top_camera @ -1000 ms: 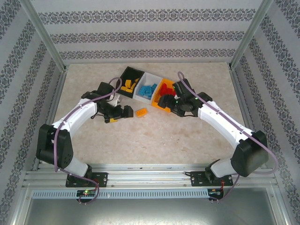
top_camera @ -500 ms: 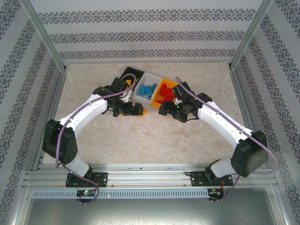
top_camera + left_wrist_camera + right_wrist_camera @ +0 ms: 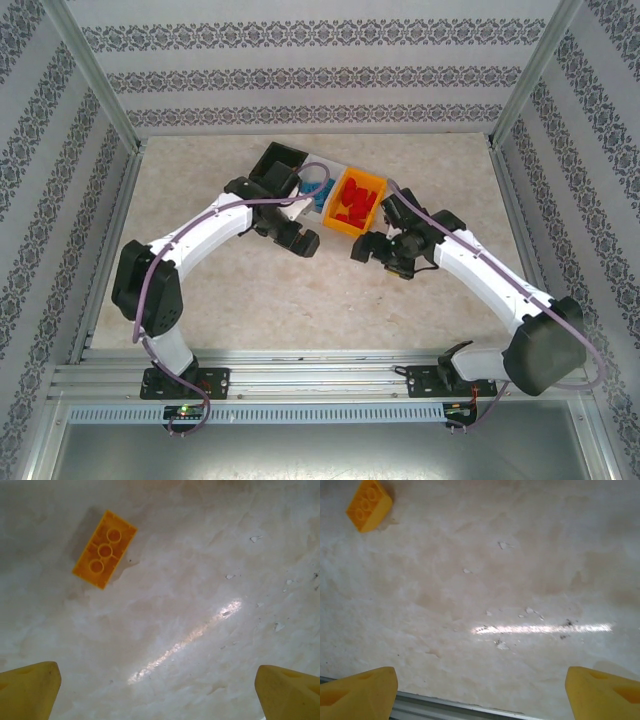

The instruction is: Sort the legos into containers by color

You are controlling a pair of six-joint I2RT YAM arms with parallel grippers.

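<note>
One orange-yellow lego lies flat on the marble table, studs down, up and to the left of my left gripper; the right wrist view has that lego at its top left. Both grippers hang over bare table, open and holding nothing. From above, the left gripper and the right gripper face each other in front of the bins. The black bin, the white bin with light blue legos and the orange bin with red legos stand in a diagonal row. My left arm covers part of the white bin.
Patterned walls and metal posts enclose the marble table. A metal strip crosses the bottom of the right wrist view. An aluminium rail with the arm bases runs along the near edge.
My left arm has swung right, bringing its gripper over the loose orange-yellow lego. My right gripper has drawn back from the orange bin toward the near side, lower over the bare table.
</note>
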